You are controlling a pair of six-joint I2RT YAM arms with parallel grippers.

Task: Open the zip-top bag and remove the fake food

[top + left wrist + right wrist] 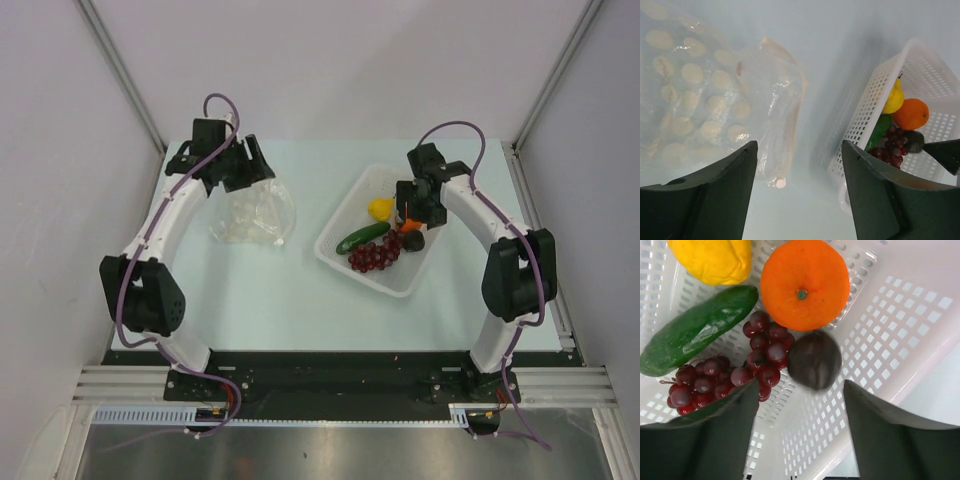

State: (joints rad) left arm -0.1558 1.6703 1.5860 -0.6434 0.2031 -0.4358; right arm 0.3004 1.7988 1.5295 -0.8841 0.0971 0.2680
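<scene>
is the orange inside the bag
No, the orange lies in the white basket, beside the grapes.

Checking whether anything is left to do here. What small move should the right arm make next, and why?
Probably lift the right gripper straight up, away from the basket, jaws open. It holds nothing; the dark fruit lies loose below it beside the orange, grapes, cucumber and yellow fruit, and the zip-top bag looks empty.

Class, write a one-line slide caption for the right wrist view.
Open right end effector above a white basket holding cucumber, orange, yellow fruit, grape bunch and dark round fruit.
</scene>
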